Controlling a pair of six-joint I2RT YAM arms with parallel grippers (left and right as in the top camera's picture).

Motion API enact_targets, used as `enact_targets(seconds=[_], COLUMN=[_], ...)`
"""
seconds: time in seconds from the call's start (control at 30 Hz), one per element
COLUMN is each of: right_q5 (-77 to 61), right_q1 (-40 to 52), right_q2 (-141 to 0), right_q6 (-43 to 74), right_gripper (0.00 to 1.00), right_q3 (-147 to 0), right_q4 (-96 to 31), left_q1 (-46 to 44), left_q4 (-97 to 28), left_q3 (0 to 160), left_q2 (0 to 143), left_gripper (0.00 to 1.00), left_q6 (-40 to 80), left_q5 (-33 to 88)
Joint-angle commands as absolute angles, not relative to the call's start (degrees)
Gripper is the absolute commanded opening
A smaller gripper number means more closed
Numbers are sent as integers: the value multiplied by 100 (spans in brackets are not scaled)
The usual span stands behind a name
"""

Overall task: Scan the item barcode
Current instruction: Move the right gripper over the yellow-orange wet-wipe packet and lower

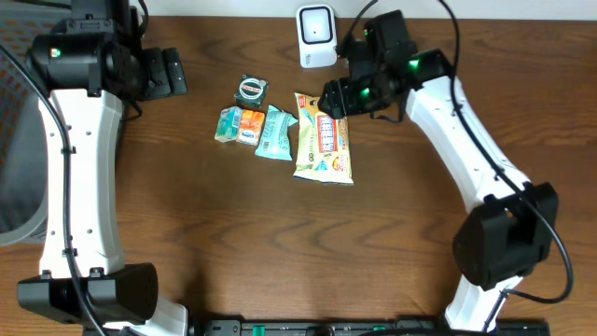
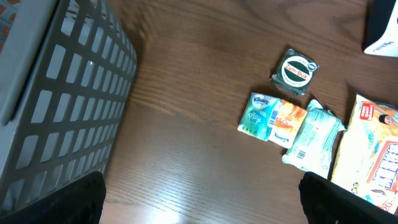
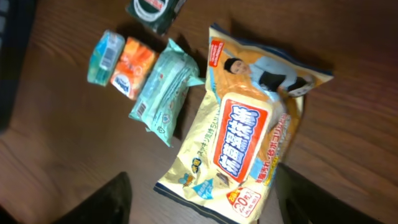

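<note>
As the barcode must reach the scanner (image 1: 317, 35), the right gripper (image 1: 328, 101) hovers astride the wipes pack (image 1: 324, 140).
Its jaws stand apart, nothing gripped; the left gripper (image 2: 202, 194) hangs open, empty.

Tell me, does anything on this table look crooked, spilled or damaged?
Nothing spilled or torn. The big yellow pack lies tilted with a crumpled top edge, and the teal packet beside it sits at a slant too.
</note>
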State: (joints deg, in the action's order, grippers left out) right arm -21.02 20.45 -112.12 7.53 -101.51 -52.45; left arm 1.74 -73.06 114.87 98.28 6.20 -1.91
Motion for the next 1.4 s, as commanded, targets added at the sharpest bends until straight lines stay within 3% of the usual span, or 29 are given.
enact_targets(seconds=[0.0,0.2,0.33,0.77,1.03,1.37], right_q5=[-2086,-1984,-1984,-1745,-14,141], right_q1=[2102,2108,2119,2340,2185,1660], right_q2=[-11397,-11616,-11797,-12652,-12665,-12254], right_q6=[856,1256,1479,1590,1973,1964], right_gripper=[56,29,20,9,9,6], right_q3=[-10226,-10219,-10217,-10215,-10217,-10447], right_q4=[-5225,-5231,-5225,-5332,-6077,-6938], left_q1=[198,198,198,196,198,198], left_q4=[-7308,-7308,-7308,-7308,-7308,-7308], left_q3=[11458,11458,11458,11458,11458,11458], left_q2=[9850,9850,9850,9850,9850,9850], left_gripper=[98,98,98,98,98,98], left_q6=[672,672,672,672,674,672], left_q5=[-283,-283,-283,-283,-283,-283])
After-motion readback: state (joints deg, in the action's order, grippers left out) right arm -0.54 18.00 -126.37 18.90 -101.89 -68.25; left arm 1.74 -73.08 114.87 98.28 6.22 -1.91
